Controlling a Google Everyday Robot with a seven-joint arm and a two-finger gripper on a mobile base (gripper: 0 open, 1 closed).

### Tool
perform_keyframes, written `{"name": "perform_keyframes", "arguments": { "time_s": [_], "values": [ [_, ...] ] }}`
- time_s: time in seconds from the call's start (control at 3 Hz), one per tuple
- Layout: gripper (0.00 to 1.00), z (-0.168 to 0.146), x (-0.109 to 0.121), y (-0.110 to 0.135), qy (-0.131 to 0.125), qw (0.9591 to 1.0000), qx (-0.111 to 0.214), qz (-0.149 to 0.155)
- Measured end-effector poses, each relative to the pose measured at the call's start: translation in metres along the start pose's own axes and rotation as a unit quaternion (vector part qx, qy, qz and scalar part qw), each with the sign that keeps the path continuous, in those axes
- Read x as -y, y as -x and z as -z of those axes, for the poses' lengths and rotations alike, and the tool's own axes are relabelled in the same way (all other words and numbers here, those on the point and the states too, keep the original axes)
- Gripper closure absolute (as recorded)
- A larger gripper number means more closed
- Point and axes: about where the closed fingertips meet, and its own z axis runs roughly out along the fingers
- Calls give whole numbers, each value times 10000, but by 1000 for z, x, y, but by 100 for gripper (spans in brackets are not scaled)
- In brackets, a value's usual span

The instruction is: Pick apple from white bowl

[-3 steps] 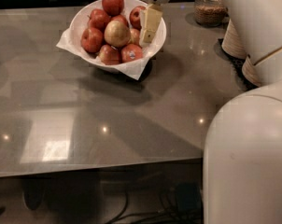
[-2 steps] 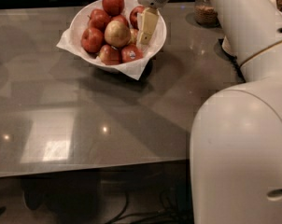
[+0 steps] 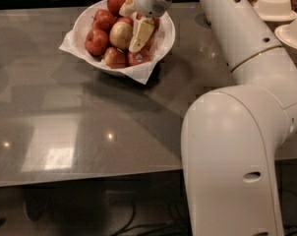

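The white bowl [image 3: 83, 22], lined with a white napkin, stands at the back of the grey table. It holds several dark red apples and one pale yellow-green apple [image 3: 120, 35] near its middle. My gripper [image 3: 134, 20] reaches down into the bowl from the top, open. One cream finger [image 3: 140, 32] lies just right of the pale apple, and the other finger [image 3: 128, 6] is above and behind it. The fingers stand beside the apple and hold nothing.
My arm's large white body [image 3: 232, 156] fills the right foreground and hides that part of the table. Stacked white bowls [image 3: 272, 6] stand at the back right. The table's front edge [image 3: 89, 178] runs across the lower view.
The gripper has moved left and lower over the bowl, from its right rim to beside the pale apple. The arm has swung further into view.
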Motion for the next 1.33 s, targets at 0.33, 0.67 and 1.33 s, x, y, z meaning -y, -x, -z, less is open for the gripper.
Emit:
{"name": "perform_keyframes", "arguments": {
  "time_s": [0.33, 0.67, 1.33],
  "values": [
    [22, -14, 4, 3, 76, 9999, 130, -14],
    [26, -24, 7, 6, 133, 9997, 214, -14],
    [69, -24, 3, 7, 272, 9994, 193, -15]
  ]
}}
